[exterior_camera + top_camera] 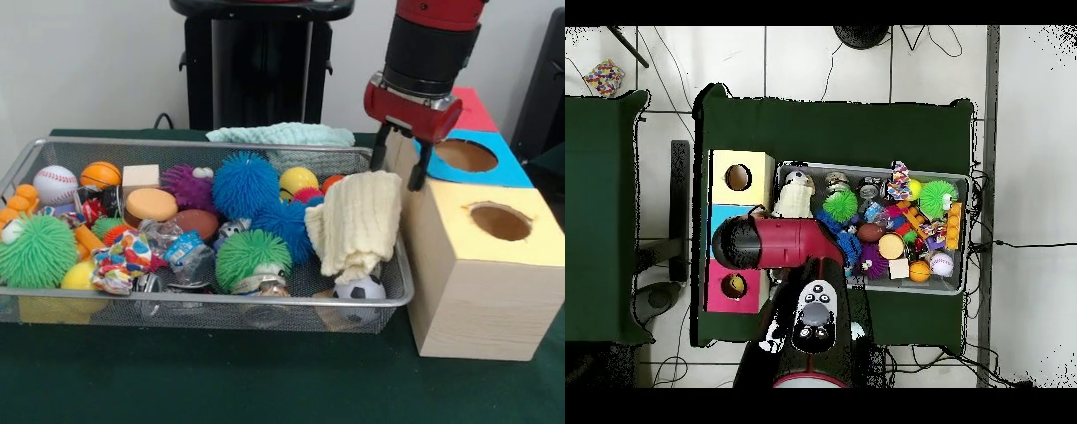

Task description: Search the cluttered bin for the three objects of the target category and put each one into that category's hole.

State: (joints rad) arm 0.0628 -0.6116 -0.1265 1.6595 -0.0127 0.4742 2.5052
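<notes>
The wire-mesh bin [212, 300] holds several toys; in the overhead view its rim [865, 167] lies right of the boxes. A cream ribbed cloth [357, 221] hangs upright at the bin's right end, over a small soccer ball [360, 289]; it also shows from above [793, 200]. My gripper [399, 172] is open, its fingers apart at the cloth's top right corner, beside the box. A white polka-dot cloth [124, 261] lies at the front left of the bin. A mint cloth [282, 134] lies behind the far rim. The yellow-topped hole [500, 221] [738, 177] is right of the bin.
The blue-topped hole [465, 155] and the red top [472, 110] lie behind the yellow one. Spiky puffer balls in green [37, 252], blue [245, 184] and purple [187, 185], a baseball [55, 184] and a small basketball [100, 173] fill the bin. The arm [780, 243] covers the blue box from above.
</notes>
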